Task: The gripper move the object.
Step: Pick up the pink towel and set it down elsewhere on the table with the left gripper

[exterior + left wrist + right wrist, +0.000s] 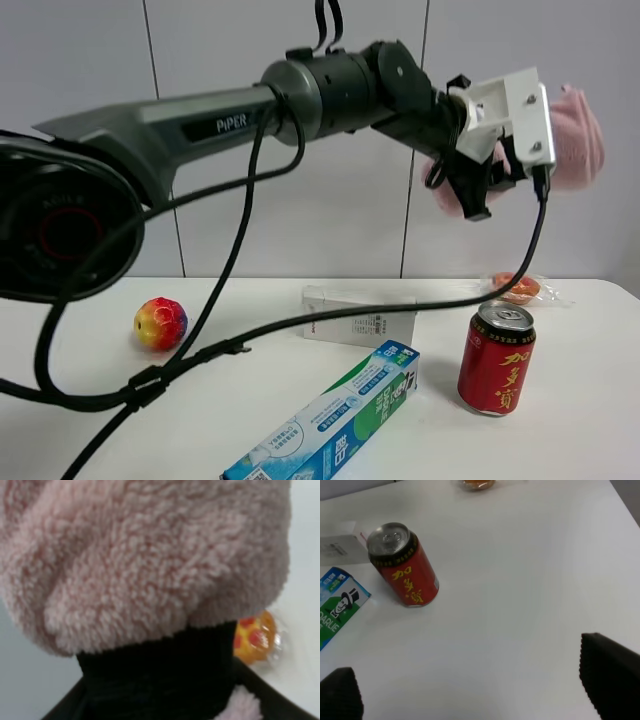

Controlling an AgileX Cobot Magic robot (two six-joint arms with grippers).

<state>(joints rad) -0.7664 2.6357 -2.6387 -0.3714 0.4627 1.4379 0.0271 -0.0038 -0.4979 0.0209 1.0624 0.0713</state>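
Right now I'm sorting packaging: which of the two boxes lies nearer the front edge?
The blue-and-green toothpaste box, lying diagonally; the plain white box sits behind it.

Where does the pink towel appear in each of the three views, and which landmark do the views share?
Exterior high: the pink towel is at the upper right, held in the air by the left end effector.
Left wrist: it fills most of the picture, very close to the lens.
Right wrist: not in it.
Shared landmark: the orange wrapped item, which shows in all three views.
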